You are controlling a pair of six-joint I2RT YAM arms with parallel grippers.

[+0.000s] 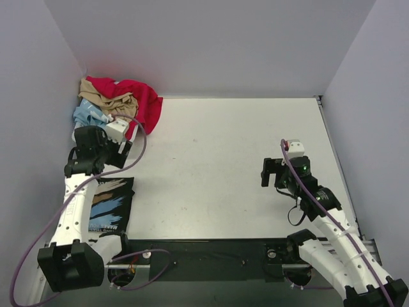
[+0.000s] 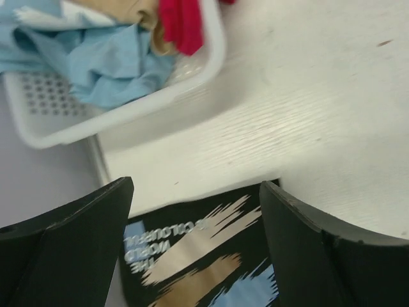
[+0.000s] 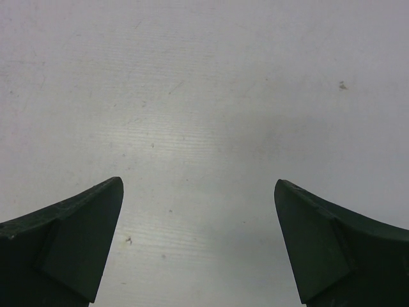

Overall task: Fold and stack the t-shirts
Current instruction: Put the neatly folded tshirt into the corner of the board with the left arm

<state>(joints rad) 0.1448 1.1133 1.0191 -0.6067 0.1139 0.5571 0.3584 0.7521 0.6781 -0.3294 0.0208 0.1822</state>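
A black t-shirt (image 1: 110,203) with a light-blue, tan and white print lies folded flat at the table's near left; it also shows in the left wrist view (image 2: 192,256). Red (image 1: 131,96), tan (image 1: 112,99) and pale blue (image 1: 86,115) t-shirts are heaped in the far left corner. In the left wrist view the pale blue shirt (image 2: 102,64), red shirt (image 2: 182,22) and tan shirt (image 2: 144,13) lie crumpled in a basket. My left gripper (image 1: 123,151) (image 2: 197,192) is open and empty above the black shirt's far edge. My right gripper (image 1: 270,171) (image 3: 198,185) is open and empty over bare table.
A white plastic lattice basket (image 2: 128,115) holds the crumpled shirts against the left wall. Grey walls close the table on the left, back and right. The white tabletop (image 1: 223,160) spreads between the two arms.
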